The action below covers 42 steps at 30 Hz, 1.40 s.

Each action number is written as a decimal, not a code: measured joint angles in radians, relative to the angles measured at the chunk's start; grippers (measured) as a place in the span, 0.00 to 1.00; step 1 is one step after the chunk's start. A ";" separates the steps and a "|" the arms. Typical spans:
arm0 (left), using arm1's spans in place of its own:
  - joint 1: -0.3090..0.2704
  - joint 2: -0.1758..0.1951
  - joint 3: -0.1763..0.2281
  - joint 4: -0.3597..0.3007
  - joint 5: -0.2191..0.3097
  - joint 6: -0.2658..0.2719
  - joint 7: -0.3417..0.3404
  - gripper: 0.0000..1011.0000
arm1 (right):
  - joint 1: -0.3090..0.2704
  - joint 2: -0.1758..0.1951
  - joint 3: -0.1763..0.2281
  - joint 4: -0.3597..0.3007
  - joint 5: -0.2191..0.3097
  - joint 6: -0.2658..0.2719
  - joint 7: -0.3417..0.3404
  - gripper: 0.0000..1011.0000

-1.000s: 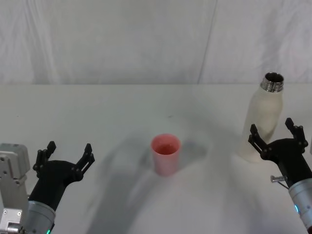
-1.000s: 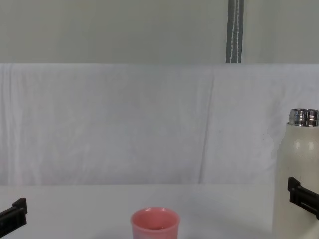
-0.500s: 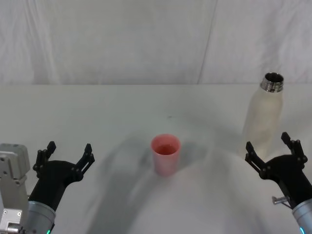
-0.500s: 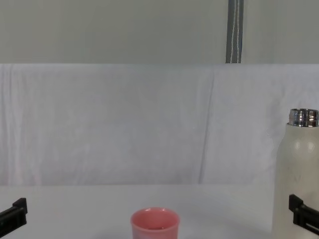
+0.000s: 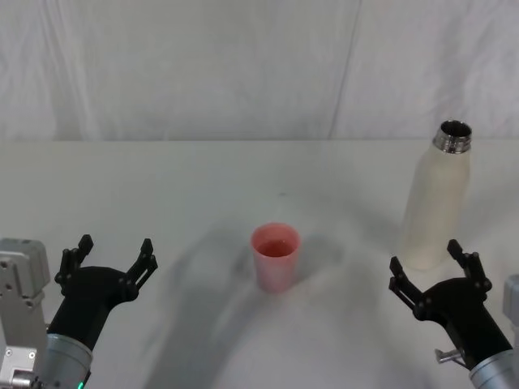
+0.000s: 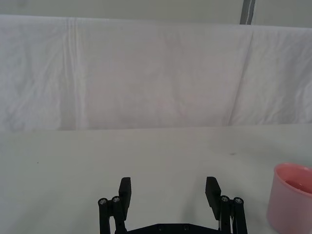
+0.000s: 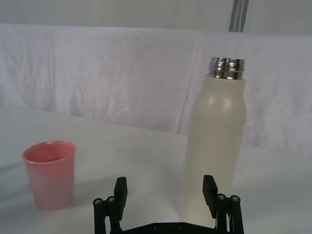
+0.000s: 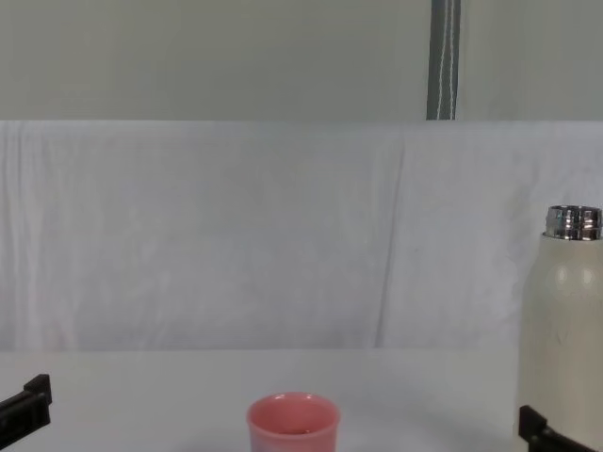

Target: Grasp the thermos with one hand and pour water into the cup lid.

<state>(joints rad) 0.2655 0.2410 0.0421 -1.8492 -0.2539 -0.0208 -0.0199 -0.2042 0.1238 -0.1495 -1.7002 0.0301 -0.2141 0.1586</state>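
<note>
The cream-white thermos point(image 5: 436, 203) stands upright and uncapped at the table's right, also seen in the right wrist view point(image 7: 214, 141) and chest view point(image 8: 563, 348). The pink cup lid point(image 5: 276, 257) sits at the table's middle, with liquid visible inside point(image 6: 292, 197) point(image 7: 49, 173) point(image 8: 293, 426). My right gripper point(image 5: 432, 272) is open, just in front of the thermos and apart from it, with nothing between its fingers point(image 7: 166, 192). My left gripper point(image 5: 109, 258) stands open at the front left, well clear of the cup lid point(image 6: 168, 190).
A white cloth hangs as a backdrop behind the table. A grey metal post point(image 8: 443, 58) rises behind the backdrop. Bare table lies between the cup lid and each gripper.
My right gripper has drawn back toward me and slightly left, away from the thermos it earlier stood around. The thermos, cup lid and left gripper have not moved.
</note>
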 joint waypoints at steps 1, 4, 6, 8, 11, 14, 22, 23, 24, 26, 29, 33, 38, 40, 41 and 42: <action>0.000 0.000 0.000 0.000 0.000 0.000 0.000 0.99 | 0.001 -0.001 -0.003 0.003 0.000 -0.001 0.001 0.99; 0.000 0.000 0.000 0.000 0.000 0.000 0.000 0.99 | 0.005 -0.005 -0.012 0.015 0.001 -0.006 0.002 0.99; 0.000 0.000 0.000 0.000 0.000 0.000 0.000 0.99 | 0.009 -0.008 -0.020 0.025 0.002 -0.008 0.004 0.99; 0.000 0.000 0.000 0.000 0.000 0.000 0.000 0.99 | 0.012 -0.010 -0.028 0.033 0.004 -0.010 0.007 0.99; 0.000 0.000 0.000 0.000 0.000 0.000 0.000 0.99 | 0.018 -0.014 -0.037 0.044 0.005 -0.013 0.011 0.99; 0.000 0.000 0.000 0.000 0.000 0.000 0.000 0.99 | 0.027 -0.016 -0.047 0.059 0.007 -0.015 0.015 0.99; 0.000 0.000 0.000 0.000 0.000 0.000 0.000 0.99 | 0.050 -0.018 -0.064 0.085 0.012 -0.014 0.023 0.99; 0.000 0.000 0.000 0.000 0.000 0.000 0.000 0.99 | 0.052 -0.018 -0.066 0.088 0.013 -0.014 0.024 0.99; 0.000 0.000 0.000 0.000 0.000 0.000 0.000 0.99 | 0.055 -0.018 -0.067 0.091 0.013 -0.013 0.025 0.99; 0.000 0.000 0.000 0.000 0.000 0.000 0.000 0.99 | 0.065 -0.018 -0.070 0.101 0.016 -0.010 0.027 0.99; 0.000 0.000 0.000 0.000 0.000 0.000 0.000 0.99 | 0.073 -0.017 -0.072 0.107 0.017 -0.008 0.028 0.99; 0.000 0.000 0.000 0.000 0.000 0.000 0.000 0.99 | 0.088 -0.015 -0.074 0.119 0.021 -0.004 0.031 0.99; 0.000 0.000 0.000 0.000 0.000 0.000 0.000 0.99 | 0.114 -0.013 -0.075 0.141 0.024 0.003 0.034 0.99; 0.000 0.000 0.000 0.000 0.000 0.000 0.000 0.99 | 0.121 -0.012 -0.077 0.147 0.024 0.005 0.034 0.99; 0.000 0.000 0.000 0.000 0.000 0.000 0.000 0.99 | 0.121 -0.012 -0.076 0.147 0.024 0.006 0.034 0.99; 0.000 0.000 0.000 0.000 0.000 0.000 0.000 0.99 | 0.121 -0.012 -0.077 0.148 0.024 0.006 0.034 0.99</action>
<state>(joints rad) 0.2655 0.2409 0.0421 -1.8492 -0.2538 -0.0208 -0.0199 -0.0834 0.1118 -0.2263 -1.5527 0.0542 -0.2083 0.1930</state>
